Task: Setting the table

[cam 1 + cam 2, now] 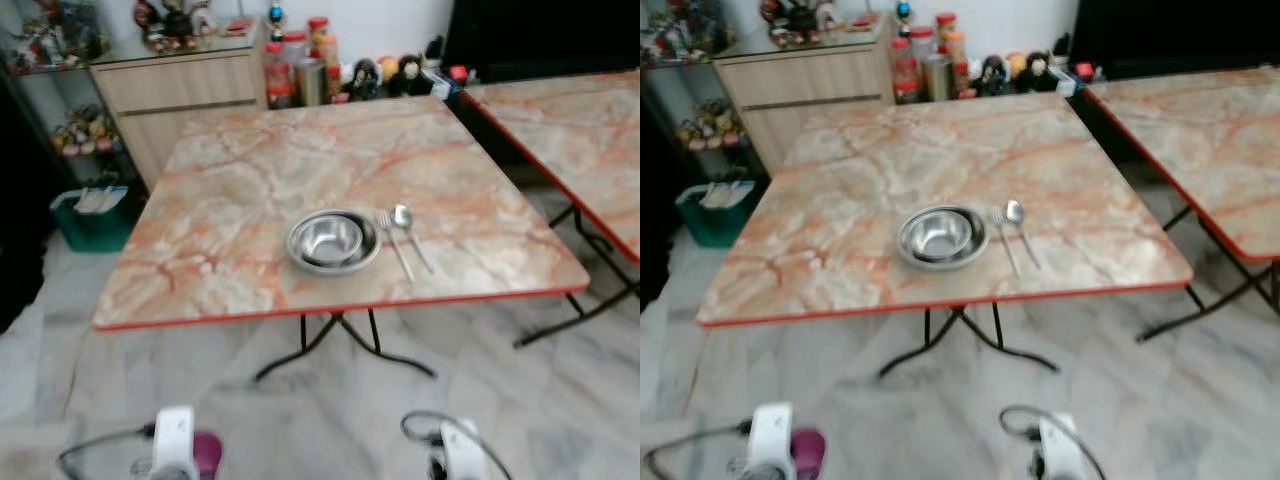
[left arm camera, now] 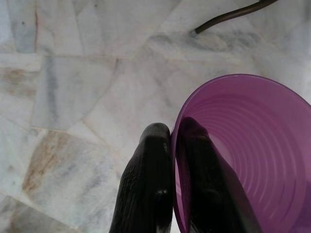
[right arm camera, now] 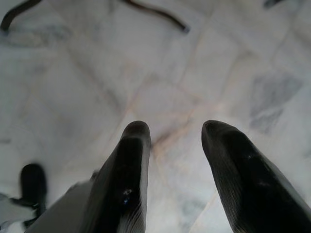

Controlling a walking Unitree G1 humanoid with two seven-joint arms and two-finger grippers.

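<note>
Left tool (image 2: 167,145) clamped on the wall of a translucent purple plastic cup (image 2: 252,160), one finger inside, one outside, mouth facing the wrist camera, high above the pale marble floor (image 2: 73,87). Further ahead, on the marbled orange-edged surface (image 1: 250,180): round steel bowl (image 1: 333,240), then steel fork (image 1: 394,243) and steel spoon (image 1: 410,234) just beside it, handles toward the near edge. Right tool (image 3: 176,133) parted, holding nothing, over floor.

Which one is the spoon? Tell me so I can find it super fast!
Look at the marble-patterned table with the red edge. Near its front edge sits a shiny metal bowl, and beside it lie two pieces of cutlery. The spoon is the one farther from the bowl, with a round end, unlike the pronged fork.
</note>
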